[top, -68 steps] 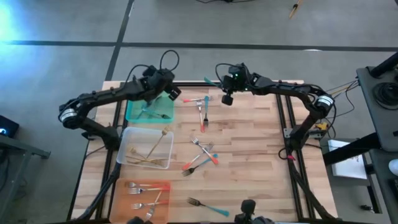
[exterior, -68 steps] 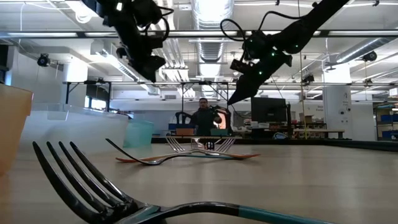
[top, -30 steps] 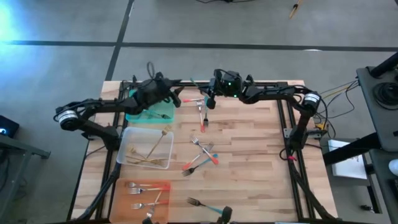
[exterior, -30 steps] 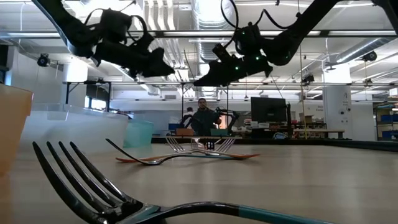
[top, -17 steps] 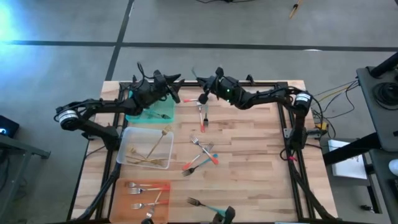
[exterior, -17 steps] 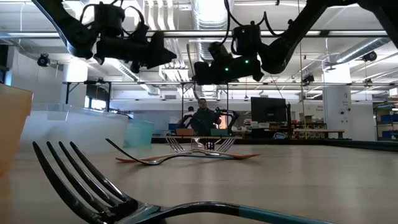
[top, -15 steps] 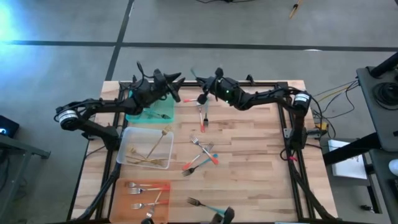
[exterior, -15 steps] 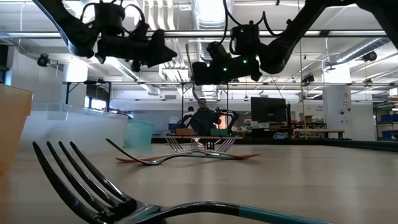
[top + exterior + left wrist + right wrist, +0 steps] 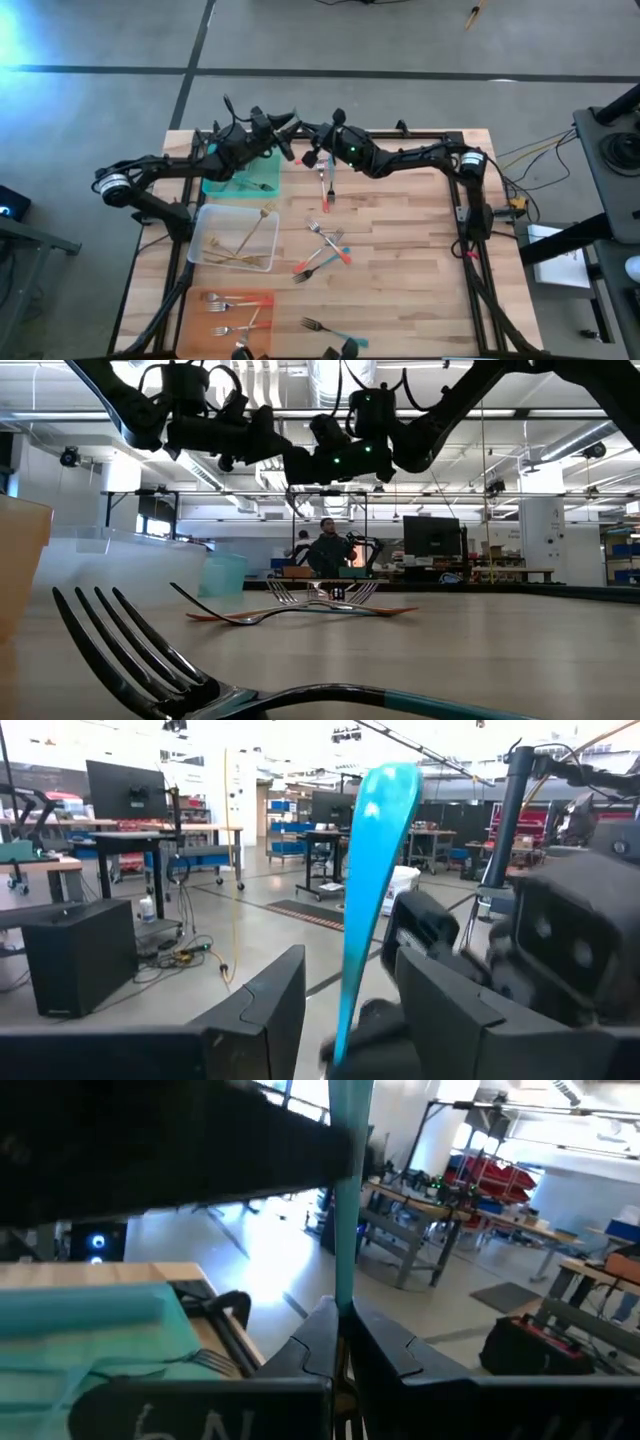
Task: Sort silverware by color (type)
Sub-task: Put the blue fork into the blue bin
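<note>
Both arms meet high over the far edge of the worktop point(image 9: 400, 250), nose to nose. The right jaws point(image 9: 303, 131) are pressed together on a teal-handled fork point(image 9: 347, 1190), whose handle stands up from between them; in the left wrist view that same teal handle point(image 9: 368, 890) rises in the gap of the left jaws point(image 9: 290, 124), which stand apart on either side of it without visibly touching it.

Just below and beside the left jaws lies the green tray point(image 9: 238, 180), holding at least one teal-handled fork, hard to count. Nearer along the same side sits the clear tray point(image 9: 205, 240) with several gold forks point(image 9: 250, 240) in it, and nearest is the orange tray point(image 9: 200, 305) with a few red-handled forks point(image 9: 232, 302).

Loose on the worktop under the right jaws lie three forks point(image 9: 326, 185), two red-handled; further off is a crossed cluster of teal and red-handled forks point(image 9: 325, 250), and one teal-handled fork point(image 9: 250, 695) lies at the near edge.
</note>
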